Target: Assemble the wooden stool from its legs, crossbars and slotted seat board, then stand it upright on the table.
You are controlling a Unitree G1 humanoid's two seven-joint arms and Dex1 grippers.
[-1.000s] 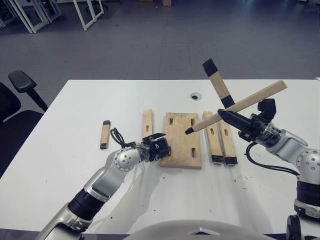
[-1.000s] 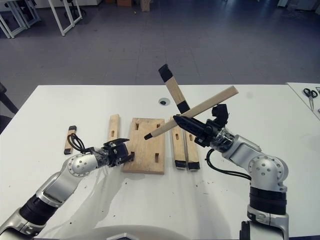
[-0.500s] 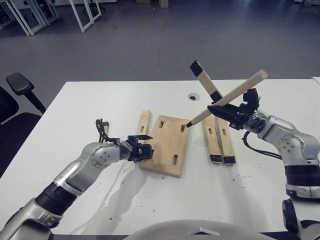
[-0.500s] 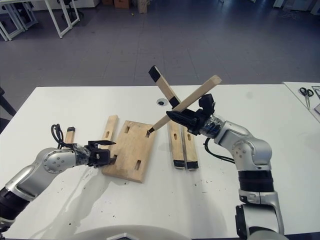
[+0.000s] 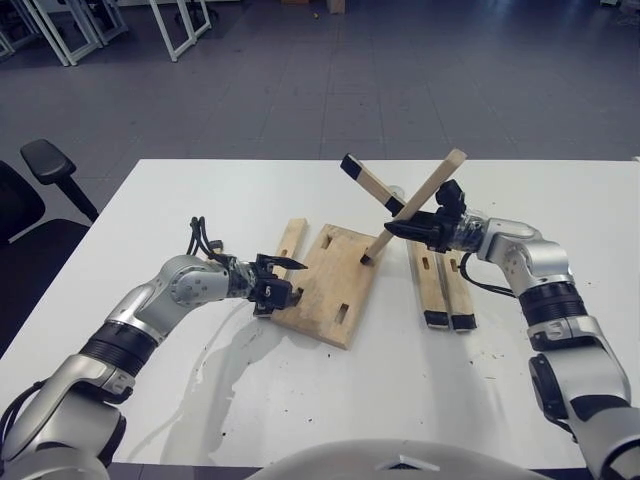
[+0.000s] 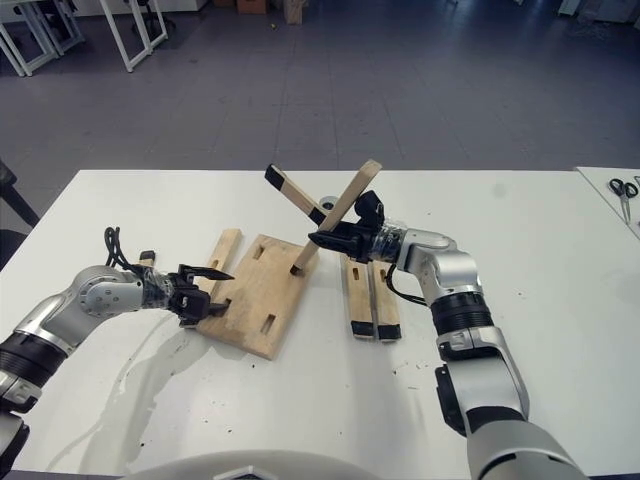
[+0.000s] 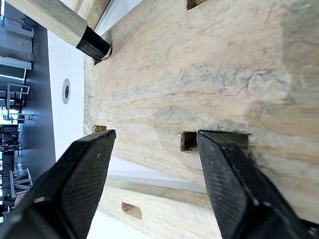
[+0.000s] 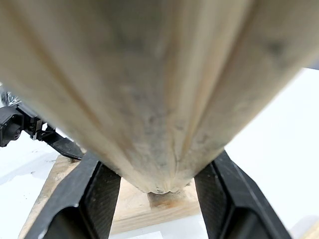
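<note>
The slotted seat board (image 5: 328,288) lies turned askew on the white table (image 5: 200,400). My left gripper (image 5: 278,285) stands open at its near-left corner, fingers (image 7: 75,189) spread over the board face (image 7: 209,74). My right gripper (image 5: 412,230) is shut on a long wooden leg (image 5: 432,190). The leg slants up, its black lower tip (image 7: 94,44) just over the board's far-right slot. A second black-capped piece (image 5: 368,181) crosses it at the gripper. In the right wrist view both fingers (image 8: 99,199) clamp the leg (image 8: 149,89).
Two more legs (image 5: 430,280) (image 5: 457,285) lie flat side by side right of the board. A slotted bar (image 5: 291,238) lies at its far left. A short crossbar (image 6: 145,258) peeks behind my left arm. Scissors (image 6: 622,187) lie far right; a cable hole (image 6: 328,201) sits behind.
My right gripper swung the leg left and steeper, bringing its tip to the board's slot. The board has turned, its near-left corner sliding left along with my left gripper.
</note>
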